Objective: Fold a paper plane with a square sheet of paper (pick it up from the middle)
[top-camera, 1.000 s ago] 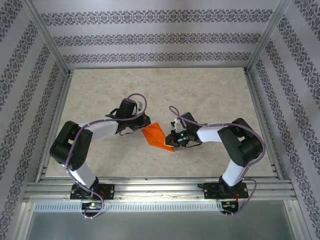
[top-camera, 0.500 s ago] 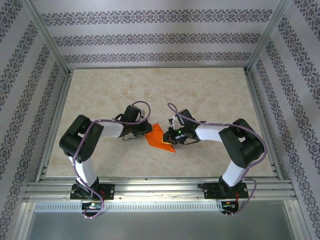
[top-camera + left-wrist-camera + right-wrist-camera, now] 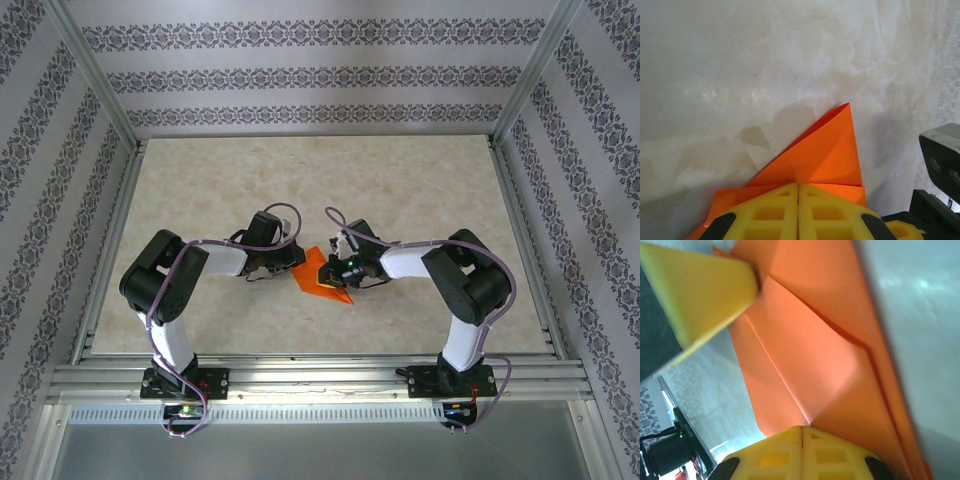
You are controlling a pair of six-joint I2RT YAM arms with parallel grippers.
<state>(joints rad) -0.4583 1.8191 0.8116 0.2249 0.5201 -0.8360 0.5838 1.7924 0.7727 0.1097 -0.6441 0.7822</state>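
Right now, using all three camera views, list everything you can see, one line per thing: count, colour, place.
folded sheet of paper: one, bright orange, lying mid-table between the grippers.
table: one, beige marbled, inside the frame.
walls: three, pale with dark patterned stripes, around the table.
frame rail: one, silver, along the near edge.
left arm: one, white and black, near left.
right arm: one, white and black, near right.
left gripper: one, yellow fingers, shut, at the paper's left edge.
right gripper: one, yellow fingers, shut, on the paper's right side.

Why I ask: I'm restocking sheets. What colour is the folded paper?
Plain bright orange; the folded paper shows best in the right wrist view.
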